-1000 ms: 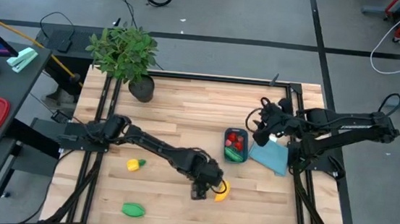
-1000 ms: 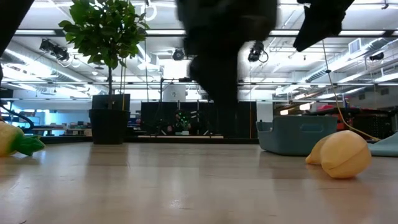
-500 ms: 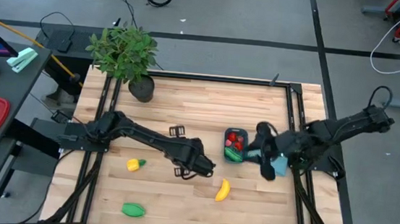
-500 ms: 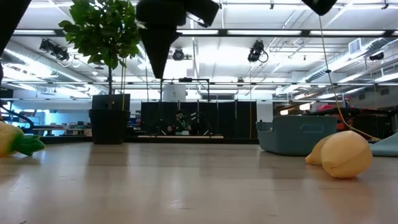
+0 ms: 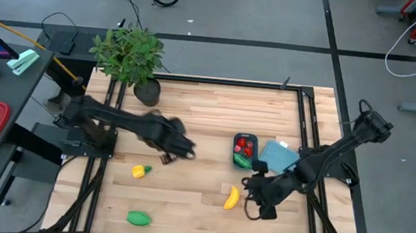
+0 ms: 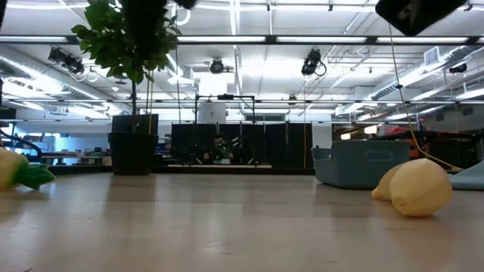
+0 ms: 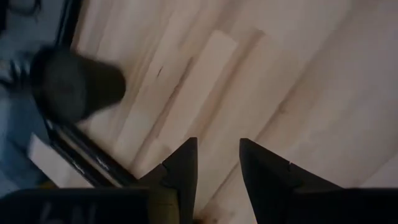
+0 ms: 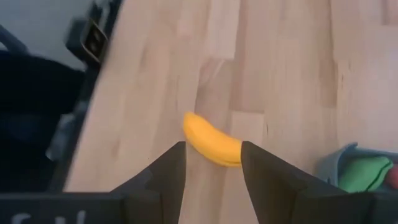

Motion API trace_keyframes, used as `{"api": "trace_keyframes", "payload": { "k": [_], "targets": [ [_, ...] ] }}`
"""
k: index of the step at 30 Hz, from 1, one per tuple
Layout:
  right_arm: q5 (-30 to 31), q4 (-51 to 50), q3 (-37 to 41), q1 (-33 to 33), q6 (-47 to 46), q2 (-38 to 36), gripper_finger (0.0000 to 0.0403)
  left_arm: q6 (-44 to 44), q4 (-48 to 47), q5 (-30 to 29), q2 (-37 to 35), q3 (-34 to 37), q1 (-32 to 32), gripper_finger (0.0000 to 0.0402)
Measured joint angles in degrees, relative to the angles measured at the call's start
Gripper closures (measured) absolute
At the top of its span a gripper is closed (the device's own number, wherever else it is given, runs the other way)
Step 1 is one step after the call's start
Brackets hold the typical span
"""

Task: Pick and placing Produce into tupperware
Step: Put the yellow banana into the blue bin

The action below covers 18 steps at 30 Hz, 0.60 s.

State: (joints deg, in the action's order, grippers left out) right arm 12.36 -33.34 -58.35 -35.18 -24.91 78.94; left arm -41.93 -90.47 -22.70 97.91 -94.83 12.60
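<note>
Since a second ago: left gripper (image 5: 167, 157) has withdrawn leftward off the banana (image 5: 230, 198), jaws slightly parted, empty; right gripper (image 5: 252, 204) has swung down beside it, open, holding nothing. Banana lies near table's (image 5: 207, 124) front edge, tupperware (image 5: 243, 150) just behind. Approach step; next, descend and close

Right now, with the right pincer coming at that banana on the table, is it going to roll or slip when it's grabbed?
The banana looks like smooth molded plastic, so it may slip between the fingers. It lies flat on its curved side on the bare table, so a nudge would probably spin it rather than roll it. The open right pincer still has to line up across its middle, which should help.
</note>
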Motion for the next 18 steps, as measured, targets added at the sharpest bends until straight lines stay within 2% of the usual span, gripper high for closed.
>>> {"api": "trace_keyframes", "payload": {
  "k": [5, 9, 14, 18],
  "targets": [
    [-0.3, -0.2, 0.0, -0.1, 5.1, 4.2, 0.0242, -12.1, 0.3, 0.0, -11.0, 8.9, -0.4, 0.0282],
    [0.2, 0.9, 0.0, -0.1, 8.7, 7.2, 0.0243, -15.4, 0.5, 0.0, -16.8, 15.2, 0.6, 0.0288],
    [0.7, 1.6, 0.0, 0.0, 20.0, 10.4, 0.0239, -17.9, 0.4, 0.0, -20.8, 21.3, 1.7, 0.0292],
    [2.1, 1.7, 0.0, 1.2, 22.5, 11.6, 0.0232, -18.7, 0.5, 0.0, -21.5, 24.8, 2.8, 0.029]
  ]
}}
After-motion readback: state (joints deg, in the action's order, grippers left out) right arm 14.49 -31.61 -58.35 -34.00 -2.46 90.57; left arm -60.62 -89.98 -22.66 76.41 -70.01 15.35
